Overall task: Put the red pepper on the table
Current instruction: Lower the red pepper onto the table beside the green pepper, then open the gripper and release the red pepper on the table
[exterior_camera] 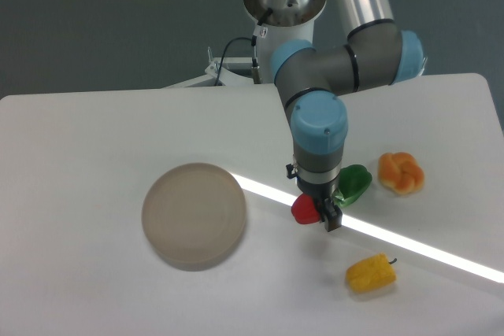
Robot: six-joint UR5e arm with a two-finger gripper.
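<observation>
The small glossy red pepper point(304, 210) hangs well above the white table point(94, 139), held between the fingers of my gripper point(316, 212), which is shut on it. It sits right of the round grey-beige disc point(194, 215) and just left of a green pepper point(354, 182). My arm comes down from above, and its wrist hides the top of the red pepper. The pepper does not touch the tabletop.
An orange pepper point(401, 173) lies to the right of the green one. A yellow pepper point(370, 273) lies near the front edge, right of centre. The robot base point(282, 29) stands behind the table's back edge.
</observation>
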